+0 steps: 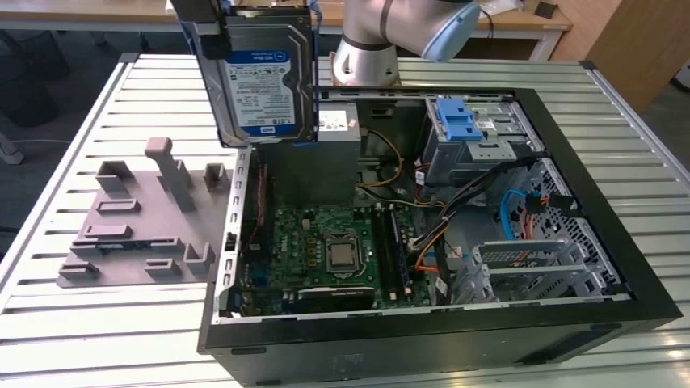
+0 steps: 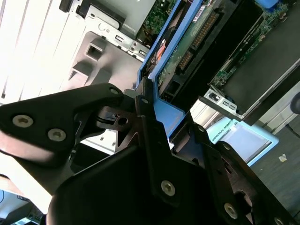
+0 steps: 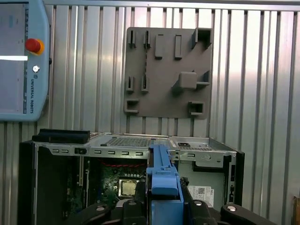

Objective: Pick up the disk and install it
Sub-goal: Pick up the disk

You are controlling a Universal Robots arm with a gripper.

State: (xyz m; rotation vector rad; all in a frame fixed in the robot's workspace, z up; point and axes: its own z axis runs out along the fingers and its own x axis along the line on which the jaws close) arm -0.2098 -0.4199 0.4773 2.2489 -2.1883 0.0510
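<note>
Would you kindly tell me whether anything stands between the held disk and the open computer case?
Nothing visible blocks the way in. The hand grips the disk by its blue frame, upright above the wall of the computer case at the exterior view's left; its top is open. Inside, loose cables cross beside the drive cage.

Loose cables (image 1: pixel 466 187) beside drive cage (image 1: pixel 490 139)

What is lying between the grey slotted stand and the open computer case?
Nothing; in the first wrist view bare table slats lie between stand and case.
</note>
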